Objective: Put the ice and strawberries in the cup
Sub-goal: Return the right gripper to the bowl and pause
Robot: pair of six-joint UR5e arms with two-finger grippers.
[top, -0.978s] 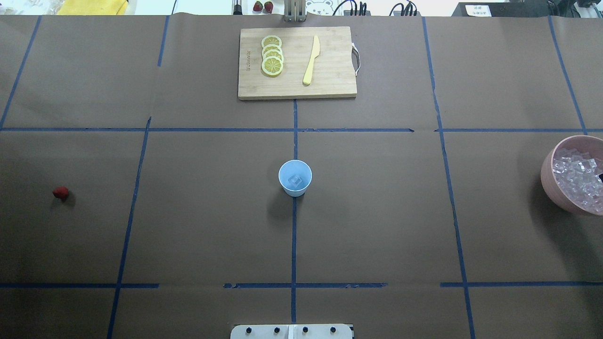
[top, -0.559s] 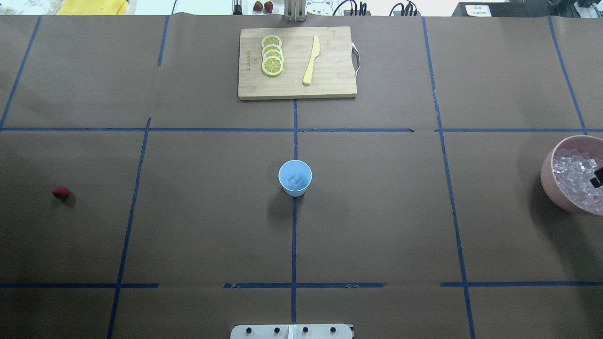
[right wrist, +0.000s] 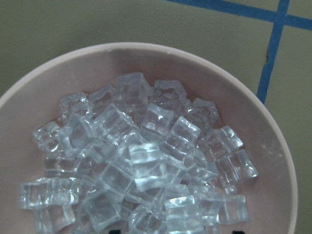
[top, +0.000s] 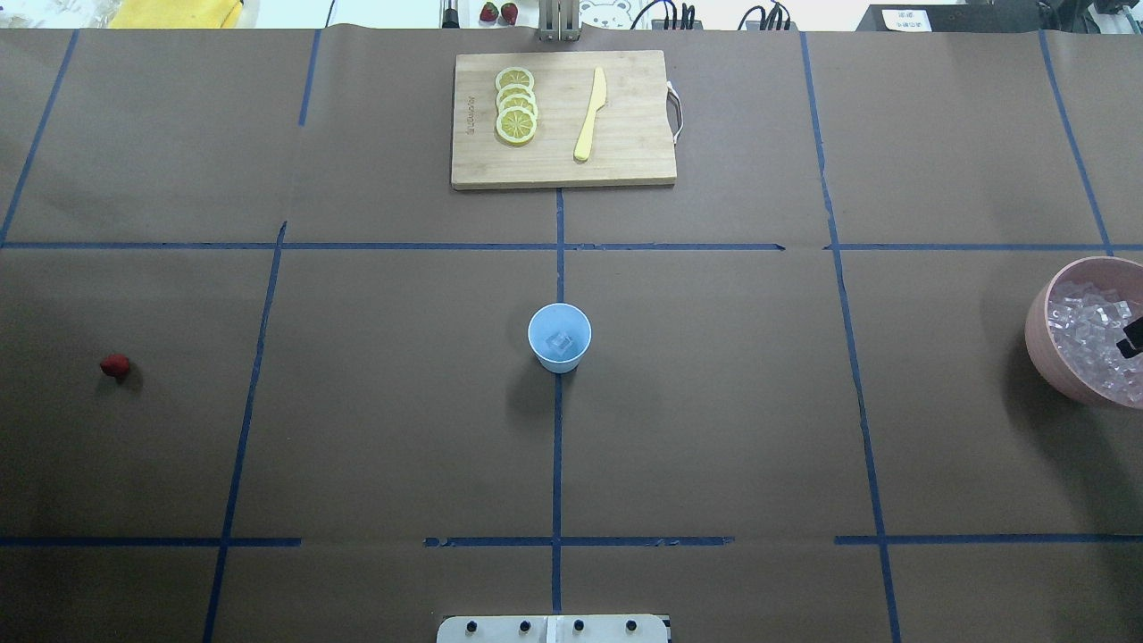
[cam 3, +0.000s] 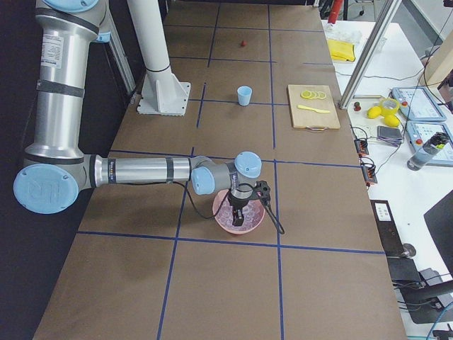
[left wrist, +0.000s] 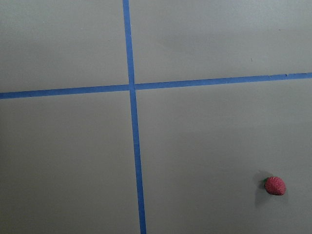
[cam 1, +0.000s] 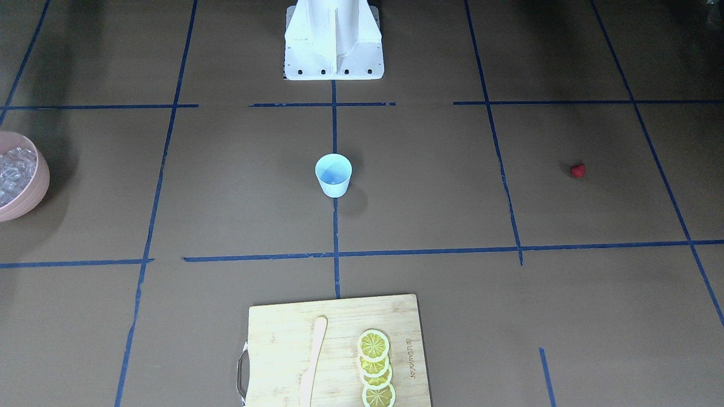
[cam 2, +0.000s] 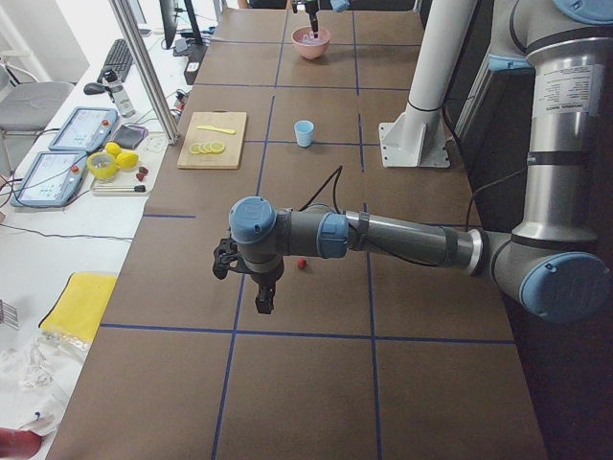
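The light-blue cup [top: 559, 337] stands upright at the table's middle with one ice cube [top: 560, 341] in it. The strawberry [top: 114, 364] lies on the paper at the far left and also shows in the left wrist view [left wrist: 275, 185]. My left gripper [cam 2: 261, 299] hangs just beside and above the berry; I cannot tell if it is open or shut. The pink bowl [top: 1036, 330] at the right edge holds several ice cubes [right wrist: 146, 165]. My right gripper [top: 1130, 339] hovers low over this ice, jaws apart, holding nothing.
A wooden cutting board [top: 625, 161] with lemon slices [top: 516, 105] and a yellow knife [top: 590, 114] lies at the far middle. The white robot base [cam 1: 334, 39] stands at the near edge. Blue tape lines cross the brown paper.
The right gripper's dark tip has come slightly further in over the pink bowl. The cup, the strawberry and the board have not moved.
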